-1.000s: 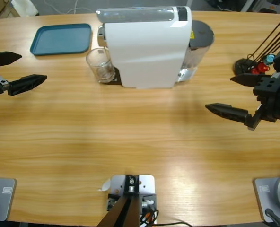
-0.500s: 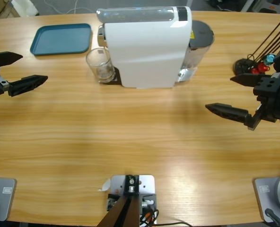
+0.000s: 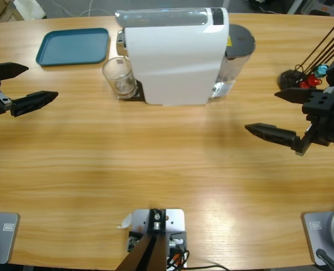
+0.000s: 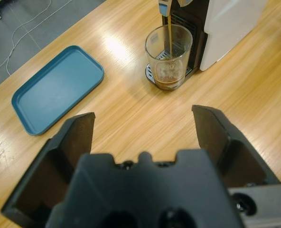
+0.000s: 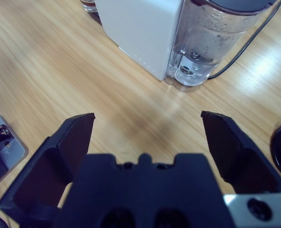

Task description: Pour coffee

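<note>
Left gripper [image 3: 21, 86] hangs at one table end, right gripper [image 3: 280, 114] at the other, both jaws spread wide, empty.

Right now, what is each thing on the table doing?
glass: upright under the spout, filling
coffee: shallow layer, stream pouring in
coffee machine: dispensing
tray: bare
water tank: partly filled
left end effector: open, holding nothing
right end effector: open, holding nothing
</note>
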